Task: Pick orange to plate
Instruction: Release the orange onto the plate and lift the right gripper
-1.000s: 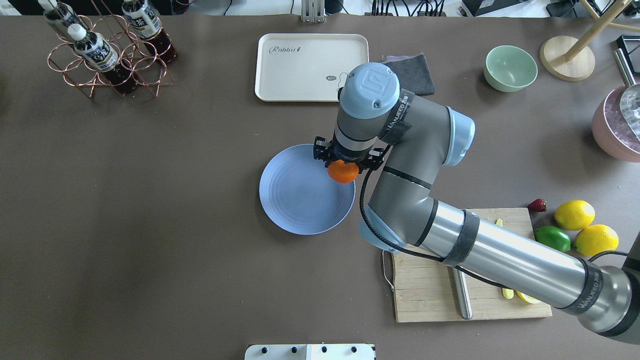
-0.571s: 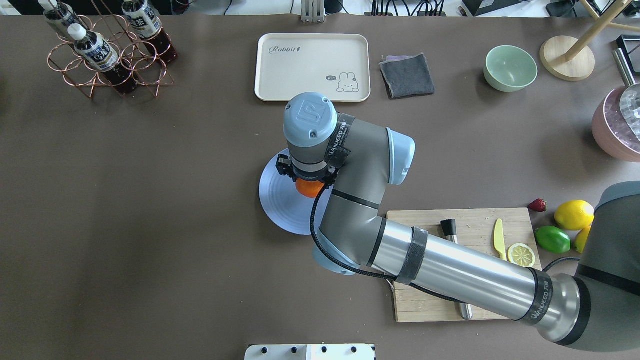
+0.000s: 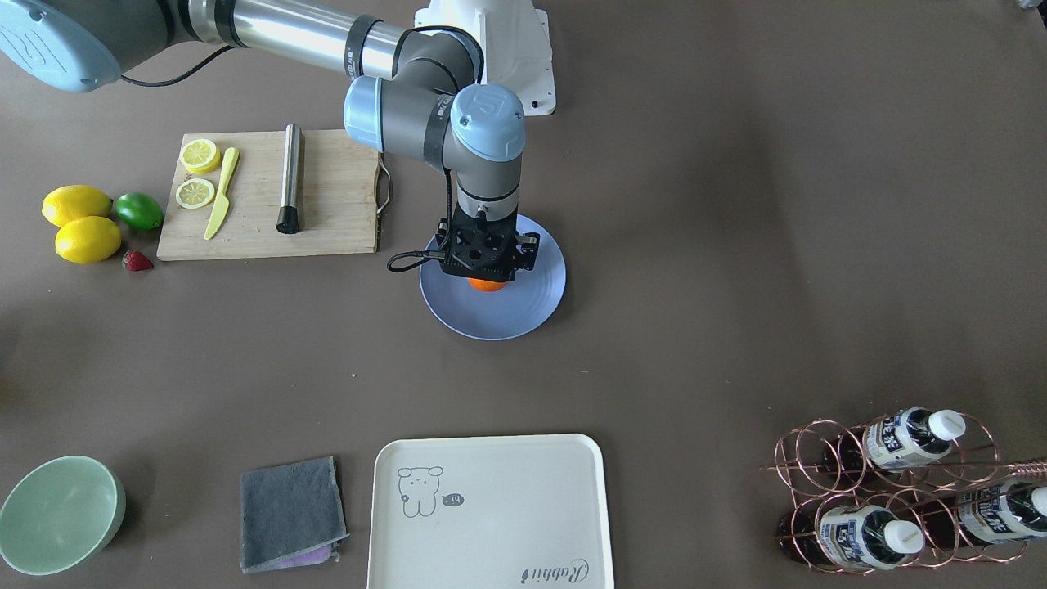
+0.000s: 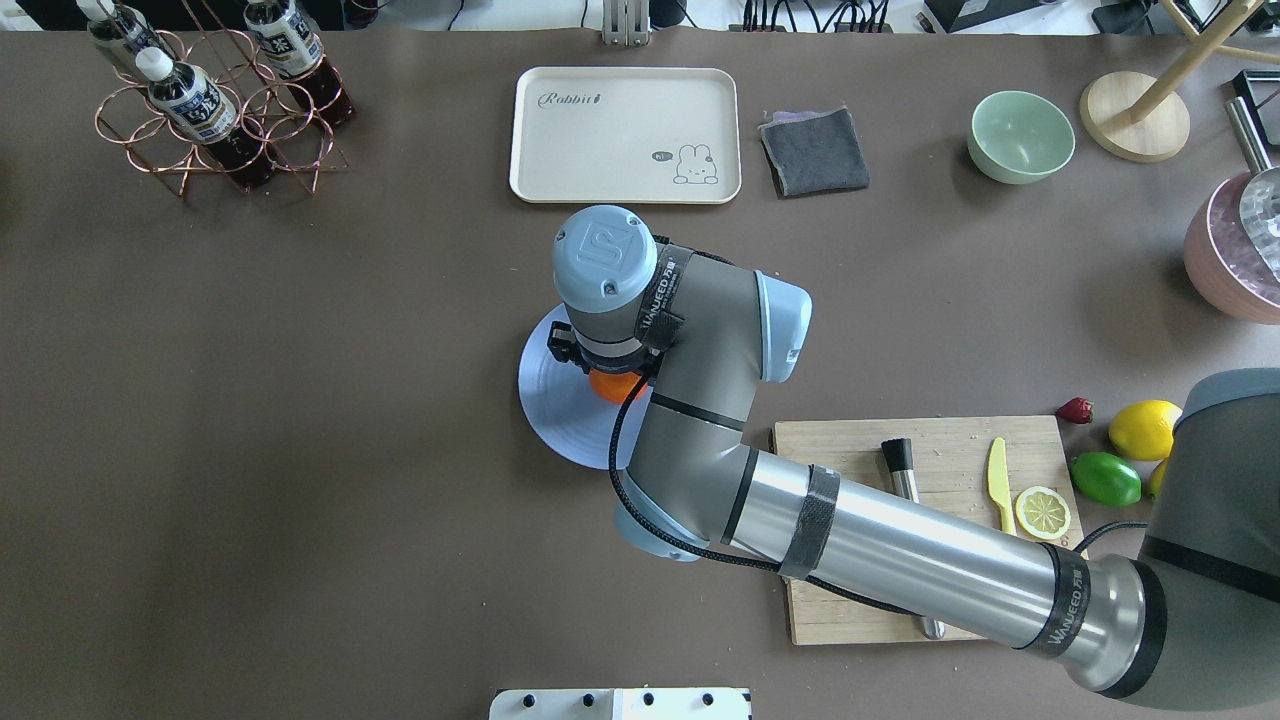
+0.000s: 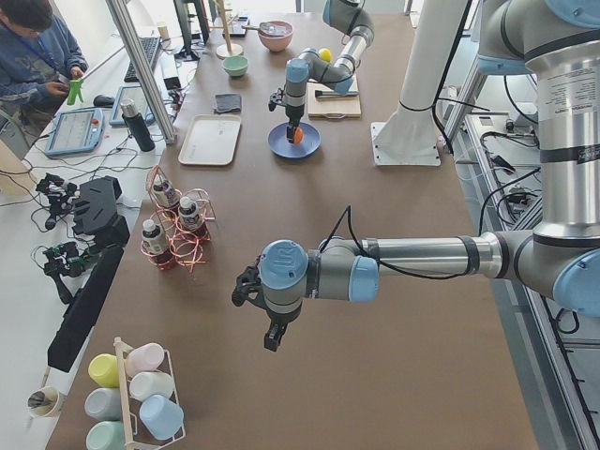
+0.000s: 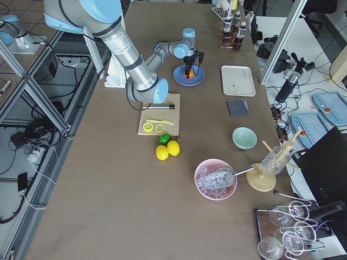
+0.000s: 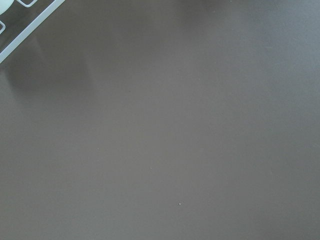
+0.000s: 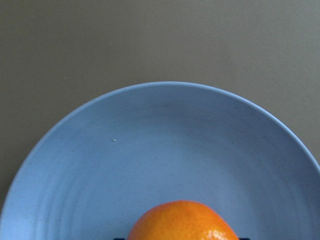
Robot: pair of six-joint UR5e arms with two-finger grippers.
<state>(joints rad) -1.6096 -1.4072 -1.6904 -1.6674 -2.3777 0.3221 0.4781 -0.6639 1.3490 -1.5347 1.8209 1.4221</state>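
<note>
The orange hangs just over the middle of the pale-blue plate, and my right gripper is shut on it from above. In the overhead view the wrist covers most of the orange and the right part of the plate. The right wrist view has the orange at its bottom edge with the plate filling the view around it. My left gripper shows only in the exterior left view, low over bare table far from the plate; I cannot tell whether it is open or shut.
A wooden cutting board with a yellow knife, a lemon slice and a steel rod lies right of the plate. Lemons, a lime and a strawberry sit beyond it. A cream tray, a grey cloth, a mint bowl and a bottle rack line the far side.
My right arm has carried the orange leftward from the plate's far-right rim to over its middle, and has sunk a little closer to the plate.
</note>
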